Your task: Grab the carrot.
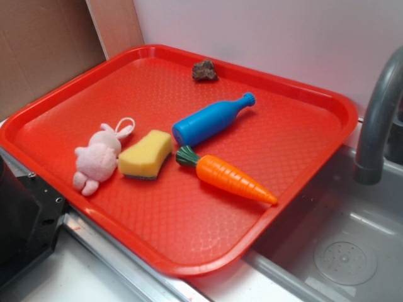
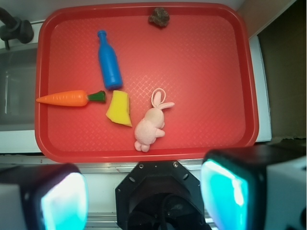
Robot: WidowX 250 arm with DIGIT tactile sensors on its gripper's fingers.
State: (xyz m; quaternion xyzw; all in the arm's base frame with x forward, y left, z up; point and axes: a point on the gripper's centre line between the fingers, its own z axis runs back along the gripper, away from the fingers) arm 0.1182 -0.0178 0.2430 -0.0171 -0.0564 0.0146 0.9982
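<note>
gripper (image 2: pixel 144 196) with fingers spread apart, hovering off the near edge of the red tray (image 2: pixel 230 72); carrot (image 2: pixel 69 98) ahead and to its left (green top just beside the yellow sponge (image 2: pixel 120 109)), lying flat, untouched

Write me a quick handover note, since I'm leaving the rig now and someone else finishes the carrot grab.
Gripper: open, empty, held high above the tray's near edge.
Carrot: lying flat on the red tray, tip toward the sink, green top close to the yellow sponge and the blue bottle's base.
Done: nothing yet; carrot untouched.
Left: move over the carrot, descend, close on it.
</note>
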